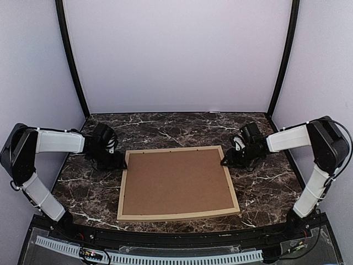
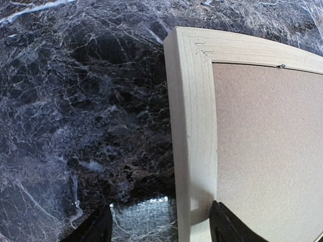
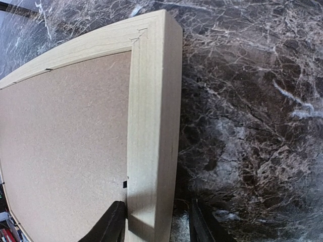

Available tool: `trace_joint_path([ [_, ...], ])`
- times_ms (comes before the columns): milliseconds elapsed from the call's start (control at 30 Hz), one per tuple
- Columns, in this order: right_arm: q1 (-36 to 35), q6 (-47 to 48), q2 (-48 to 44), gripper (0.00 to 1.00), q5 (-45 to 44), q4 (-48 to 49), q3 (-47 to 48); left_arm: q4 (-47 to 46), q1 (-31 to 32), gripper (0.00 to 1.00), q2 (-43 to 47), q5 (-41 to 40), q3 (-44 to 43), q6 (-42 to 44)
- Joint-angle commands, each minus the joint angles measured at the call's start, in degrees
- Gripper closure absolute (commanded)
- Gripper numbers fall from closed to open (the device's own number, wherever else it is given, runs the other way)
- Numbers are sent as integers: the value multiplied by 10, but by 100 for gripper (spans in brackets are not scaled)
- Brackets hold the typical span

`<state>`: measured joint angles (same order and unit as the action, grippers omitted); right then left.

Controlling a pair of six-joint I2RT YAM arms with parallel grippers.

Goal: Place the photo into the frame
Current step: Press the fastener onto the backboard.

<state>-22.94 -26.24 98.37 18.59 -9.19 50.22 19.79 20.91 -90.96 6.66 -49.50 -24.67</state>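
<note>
The light wood frame (image 1: 179, 213) lies face down on the marble table, and a brown backing board (image 1: 175, 181) fills its opening. The photo is hidden. My left gripper (image 1: 122, 161) is at the frame's left rail (image 2: 194, 126) near the far corner. It is open: one finger (image 2: 227, 227) sits at the rail's inner edge, the other (image 2: 96, 229) well out over the table. My right gripper (image 1: 226, 160) straddles the right rail (image 3: 151, 111) near the far right corner. Its inner finger (image 3: 111, 224) touches the rail's inner edge, and its outer finger (image 3: 199, 227) stands a small gap off the outside.
The dark marble tabletop (image 1: 265, 182) surrounds the frame on all sides. White walls with black corner posts (image 1: 71, 61) close off the back and sides. A small metal tab (image 2: 281, 65) holds the backing board at the far rail.
</note>
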Motion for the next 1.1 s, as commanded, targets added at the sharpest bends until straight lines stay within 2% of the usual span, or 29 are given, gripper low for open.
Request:
trace_joint_path([
  [0, -6, -1, 12, 58, -1, -5, -12, 18, 13, 32, -21, -2, 6, 1],
  [333, -6, -2, 15, 73, -7, -6, -15, 27, 20, 32, -29, -15, -3, 4],
  [867, -10, -8, 24, 82, 3, 6, -20, 24, 72, 32, -82, -21, -25, -11],
  [1067, -10, -10, 25, 83, -7, 4, -22, -1, 75, 26, -37, 7, -28, -14],
])
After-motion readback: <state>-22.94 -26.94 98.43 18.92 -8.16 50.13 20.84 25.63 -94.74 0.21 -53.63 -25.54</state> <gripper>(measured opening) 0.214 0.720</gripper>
